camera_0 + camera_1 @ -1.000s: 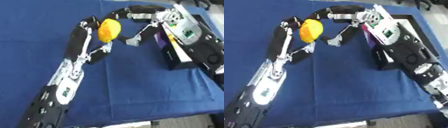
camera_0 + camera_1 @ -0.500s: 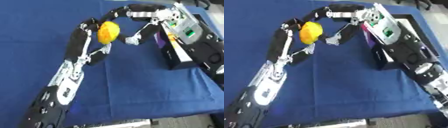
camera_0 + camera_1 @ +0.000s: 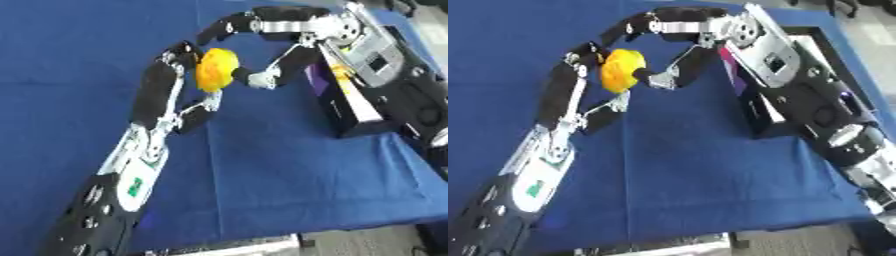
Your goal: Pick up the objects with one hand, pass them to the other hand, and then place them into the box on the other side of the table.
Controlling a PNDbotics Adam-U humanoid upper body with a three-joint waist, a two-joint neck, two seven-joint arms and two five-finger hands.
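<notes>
The black and silver left hand (image 3: pixel 175 95) was reached up over the blue cloth-covered table (image 3: pixel 262 175), its fingers curled round the rounded yellow object (image 3: pixel 216 69), which was held above the cloth. From beyond, the right hand (image 3: pixel 254 50) was arched over, its fingers spread open at the far and right sides of the yellow object. The black open box (image 3: pixel 354 117) was seen just right of both hands.

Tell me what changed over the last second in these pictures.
Almost nothing. The yellow object sits between the left hand and the right hand as before, both touching it above the blue table; which hand grips it is unclear. The black box at the right has not moved.
</notes>
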